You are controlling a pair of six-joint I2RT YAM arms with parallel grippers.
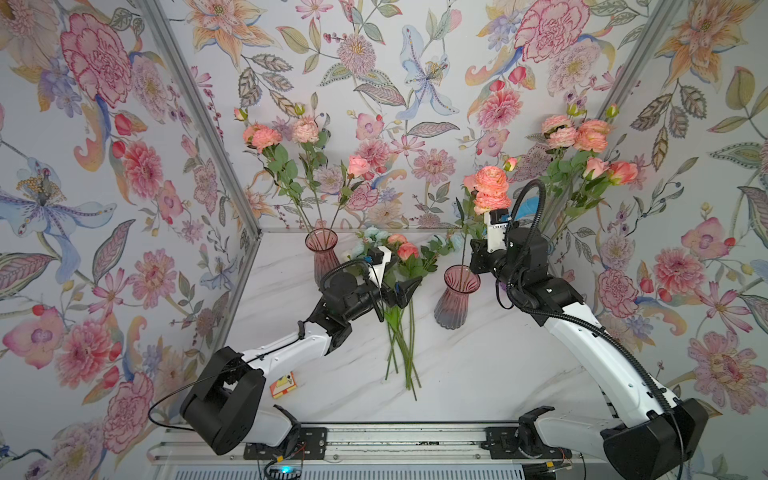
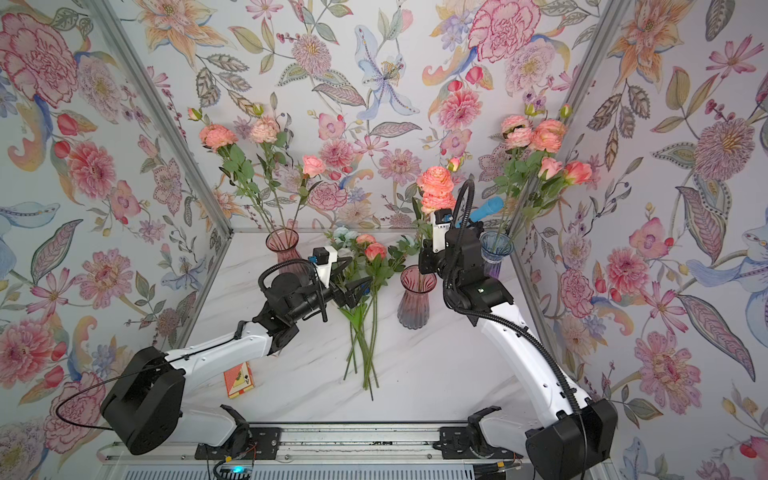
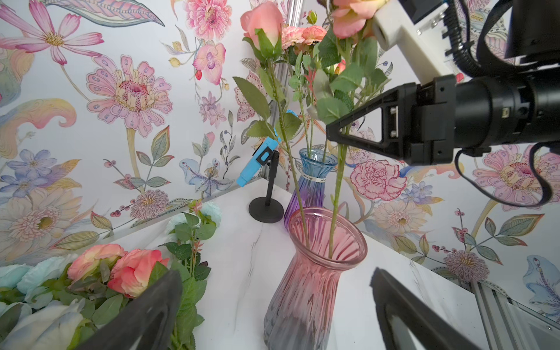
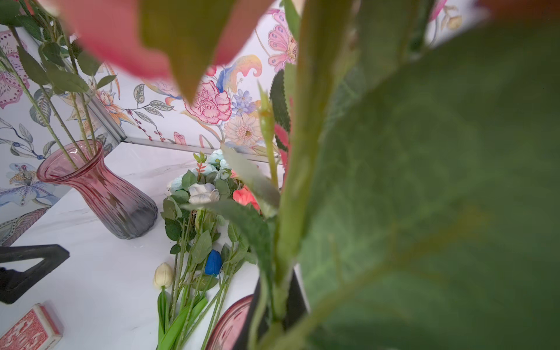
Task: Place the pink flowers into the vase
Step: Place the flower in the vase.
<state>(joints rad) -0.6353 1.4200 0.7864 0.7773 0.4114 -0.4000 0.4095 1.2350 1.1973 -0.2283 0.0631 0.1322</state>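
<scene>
Pink flowers sit in several places, and one of them, the held flower (image 1: pixel 491 189), is clenched in the right jaws — they are closed tight on its stem (image 3: pixel 337 194) below the two ruffled salmon heads. That stem stands close to upright, and its lower end passes down through the mouth of the middle vase (image 1: pixel 457 297), a pink ribbed one on the bench (image 1: pixel 478 374) right of centre. A pink rose (image 3: pixel 262 25) on its own stem stands in the same vase beside it. The right arm (image 1: pixel 590 345) reaches in from the near right.

The left jaws are spread wide and grasp nothing; they hang over a loose heap (image 1: pixel 417 262) of flowers lying on the bench just left of the middle vase. Two pink blooms (image 1: pixel 408 250) lie at the heap's far end among pale blue blooms (image 1: pixel 370 232), and the green stalks (image 1: pixel 394 322) point toward the near edge. The right wrist view shows a white tulip (image 4: pixel 163 274) and a blue tulip (image 4: pixel 213 262) in it too.

Farther out — a second pink vase (image 1: pixel 322 255) at the far left holds three pink-flowered stems (image 1: pixel 262 138), and a blue vase (image 2: pixel 496 251) in the far right corner holds a pink bunch (image 1: pixel 582 137). A blue gadget (image 3: pixel 257 163) on a black stand (image 3: pixel 266 209) stands next to the blue vase. A red card box (image 1: pixel 283 384) lies by the left arm (image 1: pixel 291 353), near left.
</scene>
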